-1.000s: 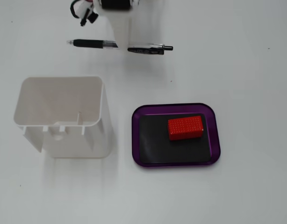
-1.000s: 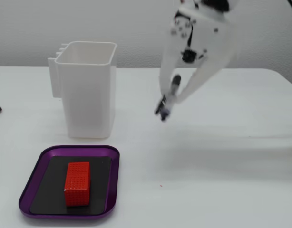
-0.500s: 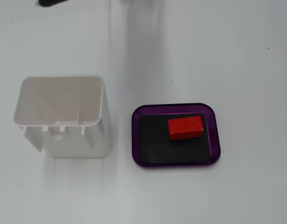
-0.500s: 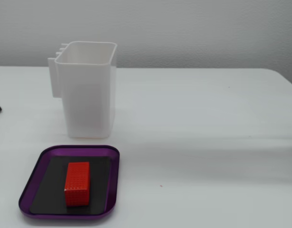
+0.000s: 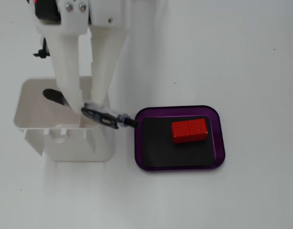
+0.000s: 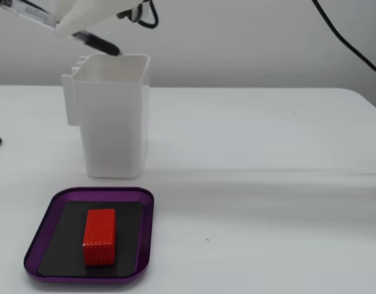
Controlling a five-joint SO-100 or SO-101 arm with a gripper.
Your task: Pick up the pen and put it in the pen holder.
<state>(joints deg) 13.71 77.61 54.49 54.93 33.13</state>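
The pen is clear with black parts and is held tilted. Its dark lower end hangs over the mouth of the white pen holder. Its upper end reaches over the tray's left edge. My gripper comes in from the top on white fingers and is shut on the pen near its middle. In the other fixed view the pen's dark tip sits just above the rim of the holder, and the gripper is at the top left, partly cut off.
A purple tray with a black inlay holds a red brick, right beside the holder. In the other fixed view the tray lies in front of the holder. A black cable hangs at the top right.
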